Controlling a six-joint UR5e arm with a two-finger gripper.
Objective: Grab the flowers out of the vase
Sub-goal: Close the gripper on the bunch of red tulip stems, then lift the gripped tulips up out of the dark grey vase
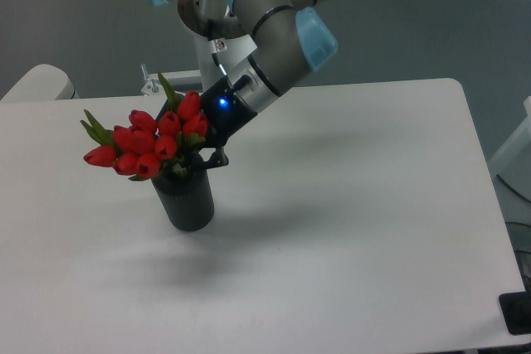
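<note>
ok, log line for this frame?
phase: lifting | gripper: shut on red tulip bunch | bunch: stems in ribbed dark cylindrical vase | vase: upright on white table

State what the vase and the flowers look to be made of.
The vase: dark grey-black and matte, with fine ribbed sides and no glare; likely plastic or ceramic, the picture cannot settle which. The flowers: evenly red buds and stiff green leaves, a tight uniform bunch; possibly artificial plastic or fabric, though real tulips cannot be excluded.
</note>
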